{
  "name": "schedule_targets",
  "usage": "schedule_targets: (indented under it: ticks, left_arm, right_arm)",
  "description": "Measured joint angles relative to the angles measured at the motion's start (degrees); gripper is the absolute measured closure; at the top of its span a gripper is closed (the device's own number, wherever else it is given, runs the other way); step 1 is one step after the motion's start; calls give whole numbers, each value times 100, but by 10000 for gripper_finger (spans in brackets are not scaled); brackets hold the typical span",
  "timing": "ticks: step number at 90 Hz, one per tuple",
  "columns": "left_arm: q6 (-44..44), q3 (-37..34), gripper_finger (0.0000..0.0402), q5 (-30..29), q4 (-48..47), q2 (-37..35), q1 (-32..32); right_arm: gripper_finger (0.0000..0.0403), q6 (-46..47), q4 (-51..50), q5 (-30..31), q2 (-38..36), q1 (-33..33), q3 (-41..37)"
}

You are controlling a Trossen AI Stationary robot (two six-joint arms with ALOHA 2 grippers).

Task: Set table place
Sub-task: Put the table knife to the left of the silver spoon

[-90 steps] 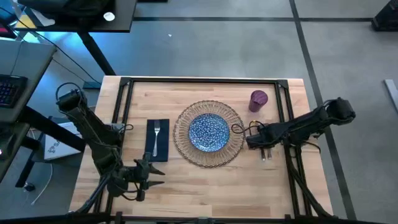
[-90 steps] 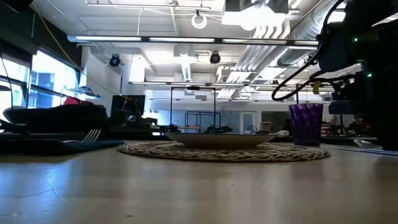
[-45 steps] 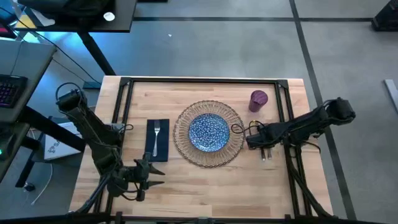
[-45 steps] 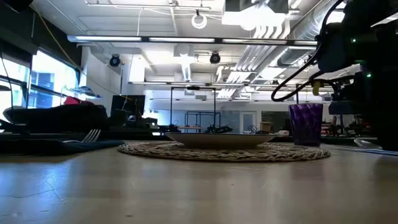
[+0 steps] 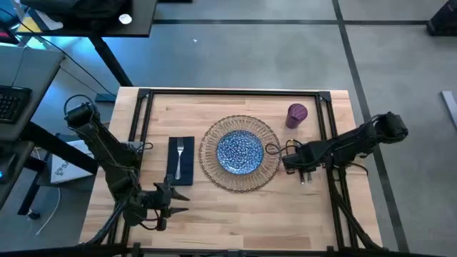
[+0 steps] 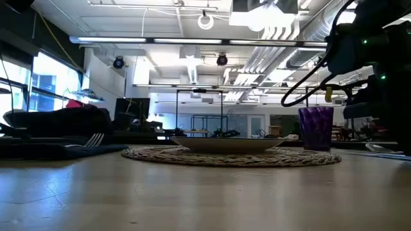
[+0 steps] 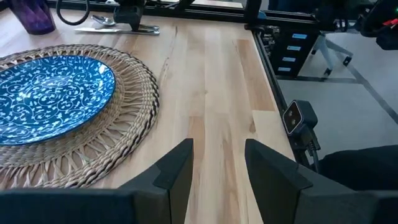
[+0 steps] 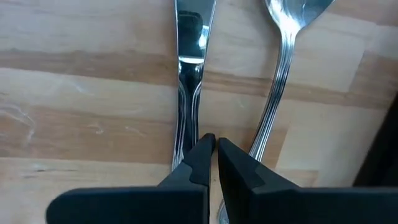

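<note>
Wicker placemat (image 5: pixel 240 153), blue speckled plate (image 5: pixel 239 152), seemingly centred.

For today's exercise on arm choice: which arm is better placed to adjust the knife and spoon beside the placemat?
Likely the right. Its gripper sits directly over the knife and spoon, right of the placemat; the left gripper waits at the near edge.

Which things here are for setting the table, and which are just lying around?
For the job: mat, plate, napkin, fork, knife, spoon, cup, table.
Just around: keyboard, on the desk beside it.
</note>
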Motion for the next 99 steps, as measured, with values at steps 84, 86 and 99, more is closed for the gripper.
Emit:
schedule_targets:
  ticks: [84,86,99]
  left_arm:
    - [-2,0,273,-1,0,0,0]
    - [-2,0,273,0,0,0,0]
    - [-2,0,273,-5,2,0,0]
  right_arm:
    - [403,-43,74,-235,-2,6,-2]
    - [403,-49,72,-194,-2,7,-2]
    - [403,-118,51,-45,-3,-24,-2]
